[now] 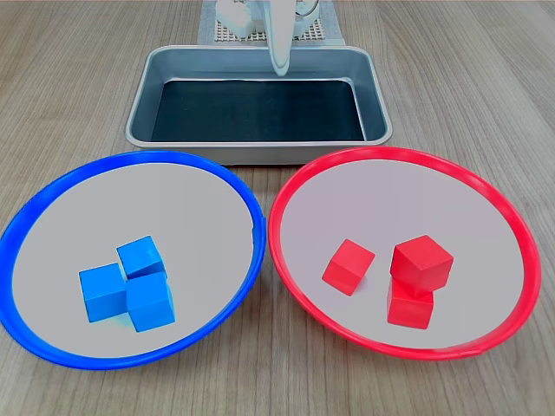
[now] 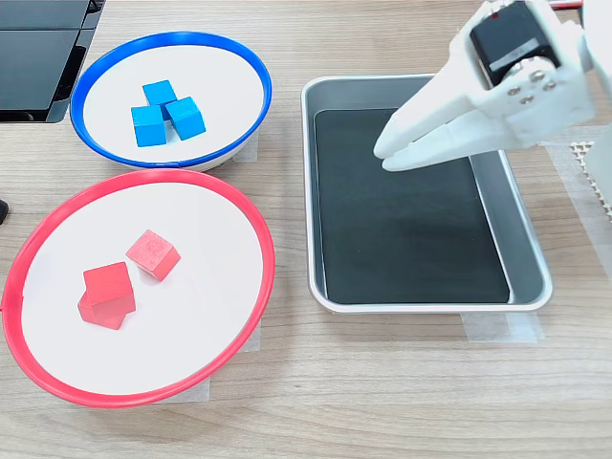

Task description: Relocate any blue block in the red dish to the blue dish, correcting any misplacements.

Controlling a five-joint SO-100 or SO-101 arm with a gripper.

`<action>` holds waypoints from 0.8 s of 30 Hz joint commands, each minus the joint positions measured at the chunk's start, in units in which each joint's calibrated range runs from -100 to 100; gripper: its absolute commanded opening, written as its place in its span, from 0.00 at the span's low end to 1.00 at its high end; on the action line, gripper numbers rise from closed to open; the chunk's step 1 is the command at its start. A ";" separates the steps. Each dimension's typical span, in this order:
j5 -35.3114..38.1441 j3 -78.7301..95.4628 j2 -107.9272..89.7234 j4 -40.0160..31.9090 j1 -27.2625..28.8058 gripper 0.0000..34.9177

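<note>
Three blue blocks (image 1: 103, 292) (image 2: 148, 125) lie huddled together in the blue dish (image 1: 104, 208) (image 2: 220, 96). The red dish (image 1: 390, 199) (image 2: 191, 316) holds only red cubes (image 1: 349, 266) (image 2: 153, 254), one of them tilted on top of another (image 1: 422, 262); I see no blue block in it. My white gripper (image 2: 385, 156) (image 1: 279, 65) hangs above the far part of the metal tray, well away from both dishes. Its fingers are shut together with nothing between them.
A rectangular metal tray (image 1: 260, 152) (image 2: 430, 304) with a dark bottom sits behind the dishes in the first exterior view. The arm's base on a white mesh pad (image 1: 225, 35) stands beyond it. A black device (image 2: 38, 57) lies at the second exterior view's top left.
</note>
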 commanded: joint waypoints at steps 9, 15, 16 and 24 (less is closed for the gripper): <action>-0.54 4.26 -11.25 9.85 0.80 0.00; -0.88 5.07 -13.38 11.91 1.17 0.00; -0.88 5.07 -13.64 11.99 1.17 0.00; -1.37 5.62 -15.34 12.82 1.46 0.00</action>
